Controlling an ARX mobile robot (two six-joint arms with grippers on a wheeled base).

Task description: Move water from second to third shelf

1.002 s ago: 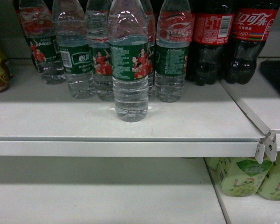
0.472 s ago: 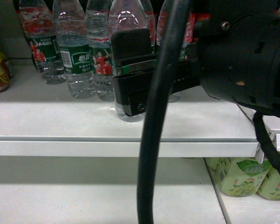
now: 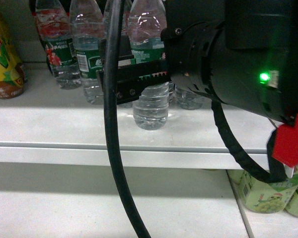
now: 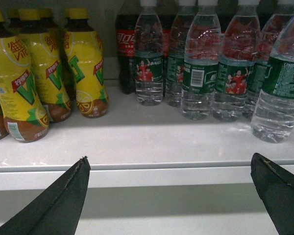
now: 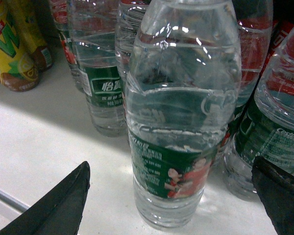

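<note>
The front water bottle (image 5: 181, 122) stands upright near the front of the white shelf (image 3: 64, 131), clear with a green label showing red-shirted figures. My right gripper (image 5: 171, 164) is open, one finger on each side of the bottle and neither touching it. In the head view the right gripper (image 3: 134, 72) reaches in from the right and covers the label of this water bottle (image 3: 150, 109). My left gripper (image 4: 169, 157) is open with nothing between its fingers, just before the shelf's front edge. From the left wrist the same water bottle (image 4: 279, 93) shows at far right.
More water bottles (image 4: 201, 68) stand in rows behind. Yellow tea bottles (image 4: 83, 63) fill the shelf's left, with a cola bottle (image 4: 125, 44) at the back. Pale green drinks (image 3: 268, 198) sit lower right on the lower shelf (image 3: 64, 208). A black cable (image 3: 111, 139) hangs across the head view.
The right arm entered the head view from the right, and its gripper now spans the front bottle's label. The shelf scene has shifted slightly right in the head view.
</note>
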